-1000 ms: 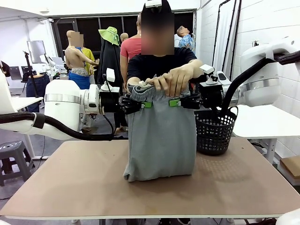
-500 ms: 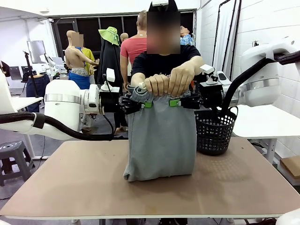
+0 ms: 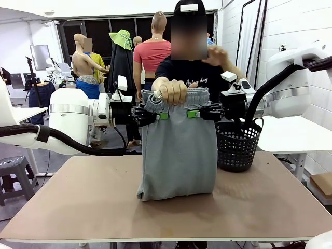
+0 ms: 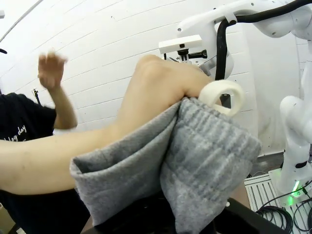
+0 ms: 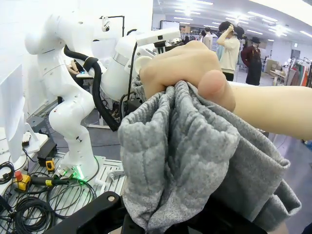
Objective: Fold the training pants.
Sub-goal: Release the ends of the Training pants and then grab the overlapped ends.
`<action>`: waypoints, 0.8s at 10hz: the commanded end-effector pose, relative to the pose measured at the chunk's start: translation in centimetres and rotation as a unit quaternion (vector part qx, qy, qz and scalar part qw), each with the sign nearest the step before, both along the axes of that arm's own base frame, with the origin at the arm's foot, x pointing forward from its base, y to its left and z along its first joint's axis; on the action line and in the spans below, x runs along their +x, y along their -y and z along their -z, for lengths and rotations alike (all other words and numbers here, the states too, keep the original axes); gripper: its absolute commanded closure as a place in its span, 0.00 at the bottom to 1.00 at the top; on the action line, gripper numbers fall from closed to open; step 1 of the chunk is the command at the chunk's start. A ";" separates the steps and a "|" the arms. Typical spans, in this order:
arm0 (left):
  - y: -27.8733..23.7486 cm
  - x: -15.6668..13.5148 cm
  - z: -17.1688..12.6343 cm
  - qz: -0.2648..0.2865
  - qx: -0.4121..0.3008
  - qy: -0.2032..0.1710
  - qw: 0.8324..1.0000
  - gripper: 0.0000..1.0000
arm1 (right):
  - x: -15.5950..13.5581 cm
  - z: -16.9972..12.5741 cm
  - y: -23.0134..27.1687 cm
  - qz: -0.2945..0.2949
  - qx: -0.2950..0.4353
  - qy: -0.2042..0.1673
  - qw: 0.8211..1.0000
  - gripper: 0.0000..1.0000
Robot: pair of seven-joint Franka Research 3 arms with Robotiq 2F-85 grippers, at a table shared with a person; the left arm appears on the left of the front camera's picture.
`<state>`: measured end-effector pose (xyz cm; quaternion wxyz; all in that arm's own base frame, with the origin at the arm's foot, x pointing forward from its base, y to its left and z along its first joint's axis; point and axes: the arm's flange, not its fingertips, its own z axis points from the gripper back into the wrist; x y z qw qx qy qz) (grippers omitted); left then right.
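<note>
Up they hang: training pants [image 3: 179,150] over table [image 3: 78,197]!
L gripper [image 3: 160,115] & R gripper [image 3: 193,113] both clamped on waistband [image 3: 196,95]; person's hand [image 3: 171,92] grips top edge btwn them, bottom resting on tabletop.

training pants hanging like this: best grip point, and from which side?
Likely the gathered waistband, near its two ends, coming in level from either side, as the left gripper and right gripper do. The elastic is thick, and the training pants hang flat from it, lower end on the table.
</note>
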<state>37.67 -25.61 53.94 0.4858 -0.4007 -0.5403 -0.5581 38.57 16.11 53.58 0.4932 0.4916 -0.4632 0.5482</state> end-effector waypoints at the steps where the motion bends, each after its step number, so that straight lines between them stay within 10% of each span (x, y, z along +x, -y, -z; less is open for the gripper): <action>1: 0.0 -0.3 0.1 -0.001 -0.017 0.009 1.000 1.00 | -0.1 -0.2 -0.4 -0.002 0.011 -0.002 1.000 1.00; 8: 0.0 -0.3 0.1 -0.001 -0.017 0.009 1.000 1.00 | -0.1 -0.2 -0.4 -0.002 0.011 -0.002 1.000 1.00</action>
